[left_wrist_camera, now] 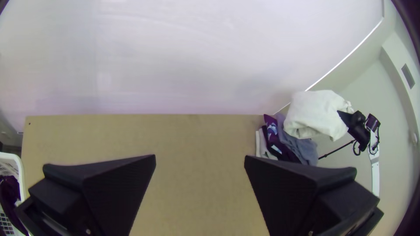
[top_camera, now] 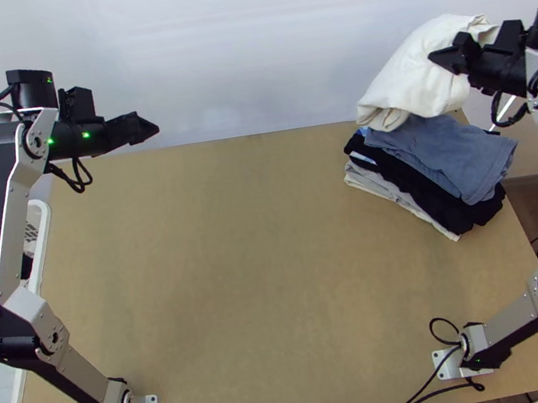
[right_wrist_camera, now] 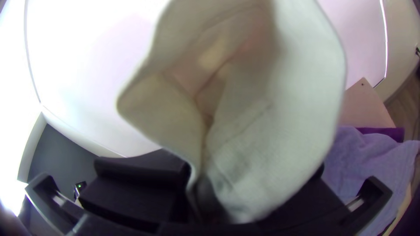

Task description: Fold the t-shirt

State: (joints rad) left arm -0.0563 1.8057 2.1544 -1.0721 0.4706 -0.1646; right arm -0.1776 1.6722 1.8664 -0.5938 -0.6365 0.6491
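Note:
Folded into a thick bundle, the white t-shirt (top_camera: 419, 69) hangs over the back of a clothes stack, its lower edge at the blue-grey top piece. My right gripper (top_camera: 452, 58) is shut on its right part. In the right wrist view the cloth (right_wrist_camera: 280, 109) droops in loose folds across the right gripper (right_wrist_camera: 203, 188), hiding much of its fingers. My left gripper (top_camera: 146, 128) is over the table's back left, far from the shirt. The left wrist view shows this left gripper (left_wrist_camera: 199, 158) open, nothing between its fingers, and the white bundle (left_wrist_camera: 313, 113) far off.
A stack of folded clothes (top_camera: 442, 167), blue-grey over black and light pieces, lies at the table's back right. A white basket (top_camera: 41, 235) with dark cloth inside stands at the left edge. The wooden table (top_camera: 263, 267) has free room across its middle.

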